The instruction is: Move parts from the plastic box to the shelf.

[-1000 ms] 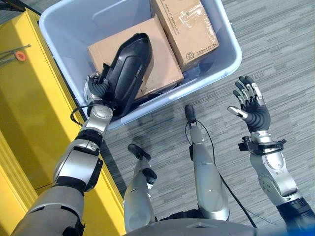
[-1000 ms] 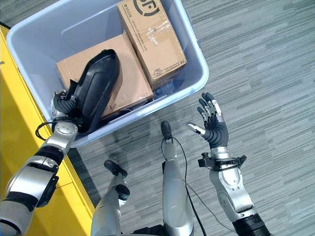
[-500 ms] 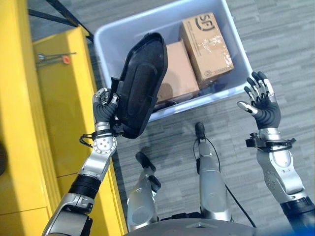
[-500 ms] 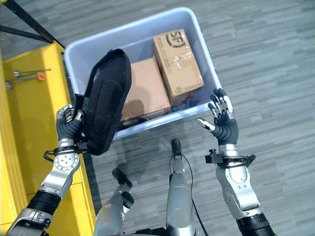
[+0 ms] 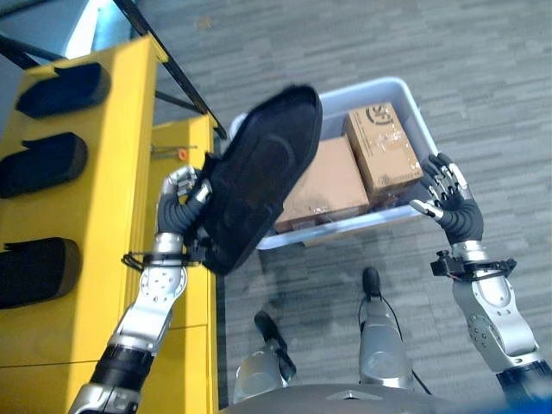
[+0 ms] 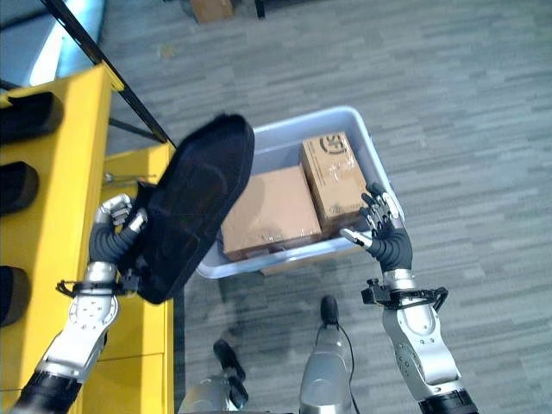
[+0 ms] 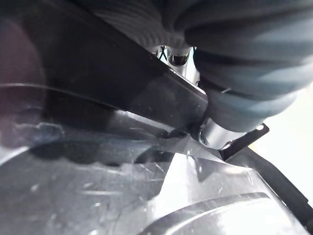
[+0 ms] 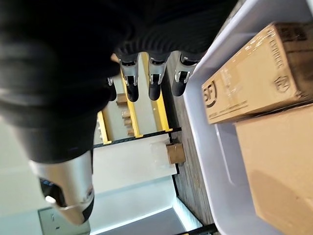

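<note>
Grey striped carpet floor point(image 6: 448, 112) carries the pale blue plastic box point(image 6: 377, 177). Yellow shelf point(image 5: 112, 155) stands on the floor at the robot's left, beside the box; contact between them unclear. Three dark parts point(image 5: 39, 162) lie in a row on the shelf's upper level.

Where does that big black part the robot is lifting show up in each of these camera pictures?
Left eye view: the black part hangs left of centre, held by the left hand, beside the yellow shelf.
Right eye view: the same part, left of centre.
Left wrist view: its dark surface sits right against the camera.
Right wrist view: I cannot find it there.
Shared landmark: the plastic box, with the right hand open by its rim.
</note>
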You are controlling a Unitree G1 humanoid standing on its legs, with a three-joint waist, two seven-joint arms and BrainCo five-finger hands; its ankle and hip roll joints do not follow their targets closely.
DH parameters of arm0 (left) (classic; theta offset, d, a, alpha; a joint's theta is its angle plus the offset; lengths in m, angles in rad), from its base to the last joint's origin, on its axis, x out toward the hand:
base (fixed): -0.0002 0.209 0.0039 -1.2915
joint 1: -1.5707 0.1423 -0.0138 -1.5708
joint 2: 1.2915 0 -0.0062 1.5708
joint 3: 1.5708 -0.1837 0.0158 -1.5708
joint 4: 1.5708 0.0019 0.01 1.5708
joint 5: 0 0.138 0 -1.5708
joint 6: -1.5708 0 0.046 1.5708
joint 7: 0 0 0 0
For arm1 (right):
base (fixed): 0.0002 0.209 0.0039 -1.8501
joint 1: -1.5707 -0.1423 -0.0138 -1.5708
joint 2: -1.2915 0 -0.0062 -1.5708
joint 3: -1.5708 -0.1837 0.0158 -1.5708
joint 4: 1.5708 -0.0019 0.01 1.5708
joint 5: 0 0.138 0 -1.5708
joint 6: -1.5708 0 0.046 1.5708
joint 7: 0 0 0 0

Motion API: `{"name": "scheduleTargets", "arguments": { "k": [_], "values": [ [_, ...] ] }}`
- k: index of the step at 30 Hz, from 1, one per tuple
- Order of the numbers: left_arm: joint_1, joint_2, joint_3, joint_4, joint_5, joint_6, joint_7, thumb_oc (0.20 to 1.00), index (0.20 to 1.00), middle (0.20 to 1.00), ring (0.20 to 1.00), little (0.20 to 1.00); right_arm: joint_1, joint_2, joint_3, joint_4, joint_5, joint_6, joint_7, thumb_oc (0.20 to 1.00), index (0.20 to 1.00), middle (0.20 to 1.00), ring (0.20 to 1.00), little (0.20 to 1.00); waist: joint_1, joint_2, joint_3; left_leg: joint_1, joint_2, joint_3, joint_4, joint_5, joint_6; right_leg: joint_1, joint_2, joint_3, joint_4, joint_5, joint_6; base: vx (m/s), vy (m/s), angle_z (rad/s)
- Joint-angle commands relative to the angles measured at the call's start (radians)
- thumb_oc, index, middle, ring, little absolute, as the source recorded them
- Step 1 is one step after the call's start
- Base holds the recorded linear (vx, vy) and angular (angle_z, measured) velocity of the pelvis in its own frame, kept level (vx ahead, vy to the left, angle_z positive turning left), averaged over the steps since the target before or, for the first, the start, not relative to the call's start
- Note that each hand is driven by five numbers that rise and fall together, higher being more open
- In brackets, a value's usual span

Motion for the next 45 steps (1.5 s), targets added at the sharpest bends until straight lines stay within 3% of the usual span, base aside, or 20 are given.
{"name": "scheduleTargets", "arguments": {
  "k": [1,3,4,7,8,10,12,15,16,18,19,24,26,31,33,34,35,39,42,45],
  "values": [
    [-0.007,0.03,0.035,-0.085,-0.087,-0.064,-0.061,0.2,0.2,0.2,0.2,0.2,-0.034,-0.048,0.025,-0.073,-0.013,-0.03,0.048,1.0,1.0,1.0,1.0,1.0,0.037,-0.027,-0.017,-0.012,0.166,-0.151,0.085,0.06,-0.056,-0.043,-0.019,0.02,0.355,-0.247,0.011,-0.08,-0.238,0.23],
    [0.027,0.004,0.027,-0.084,-0.129,-0.052,-0.101,0.2,0.2,0.2,0.2,0.2,-0.034,-0.061,0.036,-0.079,-0.01,-0.022,0.063,1.0,1.0,1.0,1.0,1.0,0.051,-0.028,-0.013,-0.011,0.191,-0.165,0.097,0.089,-0.056,-0.044,0.007,0.001,0.392,-0.27,-0.013,-0.1,-0.279,0.24],
    [0.058,-0.023,0.01,-0.077,-0.162,-0.043,-0.129,0.2,0.2,0.2,0.2,0.2,-0.05,-0.075,0.05,-0.086,-0.021,-0.021,0.073,1.0,1.0,1.0,1.0,1.0,0.079,-0.029,-0.009,-0.026,0.209,-0.214,0.093,0.181,-0.065,-0.033,0.031,-0.041,0.418,-0.308,-0.036,-0.13,-0.272,0.18],
    [0.058,-0.043,-0.012,-0.065,-0.203,-0.028,-0.156,0.2,0.2,0.2,0.2,0.2,-0.049,-0.085,0.037,-0.078,-0.037,-0.028,0.066,1.0,1.0,1.0,1.0,1.0,0.098,-0.023,-0.009,-0.073,0.222,-0.214,0.075,0.302,-0.084,0.002,0.042,-0.123,0.397,-0.324,-0.061,-0.13,-0.254,0.56],
    [0.049,-0.041,-0.027,-0.051,-0.207,-0.022,-0.174,0.2,0.2,0.2,0.2,0.2,-0.027,-0.095,0.015,-0.065,-0.042,-0.031,0.056,1.0,1.0,1.0,1.0,1.0,0.101,-0.042,-0.005,-0.116,0.201,-0.143,0.103,0.28,-0.067,0.039,0.03,-0.186,0.37,-0.316,-0.081,-0.18,-0.381,1.26],
    [0.04,-0.049,-0.039,-0.054,-0.222,-0.02,-0.184,0.2,0.2,0.2,0.2,0.2,-0.001,-0.084,0.001,-0.05,-0.037,-0.024,0.046,1.0,1.0,1.0,1.0,1.0,0.108,-0.077,-0.01,-0.091,0.122,-0.195,0.314,0.101,-0.042,0.081,-0.01,-0.231,0.285,-0.269,-0.082,-0.22,-0.309,1.71],
    [0.04,-0.048,-0.04,-0.054,-0.222,-0.02,-0.184,0.2,0.2,0.2,0.2,0.2,0.002,-0.083,-0.001,-0.051,-0.037,-0.023,0.047,1.0,1.0,1.0,1.0,1.0,0.101,-0.075,-0.008,-0.102,0.124,-0.208,0.337,0.085,-0.039,0.092,-0.011,-0.242,0.277,-0.266,-0.078,-0.11,-0.073,1.15],
    [0.015,-0.04,-0.053,-0.064,-0.224,-0.009,-0.196,0.2,0.2,0.2,0.2,0.2,0.036,-0.04,-0.014,-0.041,-0.005,-0.02,0.051,1.0,1.0,1.0,1.0,1.0,0.08,-0.093,-0.032,-0.04,0.048,-0.23,0.528,-0.095,-0.004,0.131,-0.043,-0.358,0.244,-0.231,-0.089,-0.13,-0.02,1.11],
    [0.015,-0.04,-0.053,-0.065,-0.224,-0.008,-0.196,0.2,0.2,0.2,0.2,0.2,0.037,-0.04,-0.014,-0.041,-0.005,-0.02,0.051,1.0,1.0,1.0,1.0,1.0,0.077,-0.093,-0.031,-0.04,0.047,-0.233,0.53,-0.098,-0.002,0.134,-0.045,-0.362,0.245,-0.231,-0.086,-0.06,0.147,1.2],
    [0.024,-0.04,-0.041,-0.075,-0.226,-0.009,-0.194,0.2,0.2,0.2,0.2,0.2,0.043,-0.017,-0.016,-0.052,0.009,-0.016,0.053,1.0,1.0,1.0,1.0,1.0,0.058,-0.08,-0.054,0.061,-0.008,-0.219,0.324,-0.237,0.041,0.118,-0.085,-0.397,0.275,-0.199,-0.04,-0.02,0.291,1.04],
    [0.03,-0.037,-0.044,-0.081,-0.218,-0.002,-0.206,0.2,0.2,0.2,0.2,0.2,0.062,0.002,-0.02,-0.057,0.01,-0.009,0.061,1.0,1.0,1.0,1.0,1.0,0.065,-0.073,-0.072,0.079,-0.033,-0.224,0.213,-0.238,0.05,0.123,-0.117,-0.418,0.287,-0.172,-0.015,0.0,0.29,0.56],
    [0.03,0.0,-0.027,-0.108,-0.194,-0.004,-0.207,0.2,0.2,0.2,0.2,0.2,0.046,0.015,-0.006,-0.04,0.018,-0.003,0.062,1.0,1.0,1.0,1.0,1.0,0.091,-0.1,-0.068,0.059,-0.097,-0.275,0.161,-0.227,0.068,0.146,-0.205,-0.475,0.263,-0.083,0.039,-0.03,0.254,0.8],
    [0.054,0.015,-0.013,-0.111,-0.165,-0.006,-0.213,0.2,0.2,0.2,0.2,0.2,0.051,0.02,0.009,-0.031,0.007,0.013,0.076,1.0,1.0,1.0,1.0,1.0,0.121,-0.118,-0.067,0.056,-0.151,-0.294,0.146,-0.25,0.087,0.183,-0.26,-0.511,0.216,0.012,0.085,0.01,0.297,0.64],
    [0.067,0.025,0.009,-0.111,-0.13,-0.001,-0.206,0.2,0.2,0.2,0.2,0.2,0.055,0.07,0.027,-0.015,0.011,0.027,0.077,1.0,1.0,1.0,1.0,1.0,0.134,-0.134,-0.081,0.063,-0.231,-0.347,0.09,-0.242,0.13,0.208,-0.304,-0.507,0.214,0.069,0.107,0.03,0.212,0.61],
    [0.054,0.029,0.01,-0.101,-0.117,-0.004,-0.193,0.2,0.2,0.2,0.2,0.2,0.044,0.087,0.042,-0.006,0.018,0.028,0.076,1.0,1.0,1.0,1.0,1.0,0.113,-0.14,-0.082,0.066,-0.253,-0.382,0.044,-0.202,0.149,0.169,-0.275,-0.377,0.221,0.082,0.076,-0.01,0.236,0.83],
    [0.036,0.024,0.007,-0.084,-0.109,-0.012,-0.182,0.2,0.2,0.2,0.2,0.2,0.03,0.089,0.063,-0.003,0.031,0.029,0.086,1.0,1.0,1.0,1.0,1.0,0.084,-0.131,-0.071,0.081,-0.256,-0.407,0.021,-0.177,0.157,0.086,-0.129,-0.139,0.246,0.017,0.034,-0.04,0.191,0.93],
    [0.035,0.024,0.007,-0.083,-0.109,-0.013,-0.182,0.2,0.2,0.2,0.2,0.2,0.029,0.089,0.062,-0.003,0.031,0.029,0.086,1.0,1.0,1.0,1.0,1.0,0.088,-0.131,-0.073,0.078,-0.255,-0.403,0.02,-0.175,0.157,0.08,-0.128,-0.135,0.248,0.018,0.032,0.03,0.221,0.58],
    [0.041,0.007,0.004,-0.088,-0.091,-0.006,-0.188,0.2,0.2,0.2,0.2,0.2,0.041,0.07,0.081,-0.003,0.053,0.033,0.125,1.0,1.0,1.0,1.0,1.0,0.048,-0.143,-0.071,0.086,-0.294,-0.453,0.031,-0.163,0.182,0.012,0.172,-0.03,0.337,-0.149,-0.046,0.04,0.145,0.28],
    [0.057,-0.009,0.017,-0.086,-0.094,-0.014,-0.185,0.2,0.2,0.2,0.2,0.2,0.035,0.061,0.097,0.003,0.058,0.031,0.136,1.0,1.0,1.0,1.0,1.0,0.056,-0.169,-0.088,0.069,-0.322,-0.483,0.045,-0.162,0.177,0.072,0.222,-0.002,0.199,-0.159,-0.074,0.0,-0.002,0.47],
    [0.084,-0.023,0.042,-0.084,-0.077,-0.019,-0.174,0.2,0.2,0.2,0.2,0.2,0.011,0.07,0.119,0.027,0.057,0.036,0.135,1.0,1.0,1.0,1.0,1.0,0.089,-0.175,-0.113,0.058,-0.322,-0.481,0.036,-0.154,0.169,0.138,0.212,0.002,0.08,-0.135,-0.064,0.0,-0.106,0.3]
  ]
}}
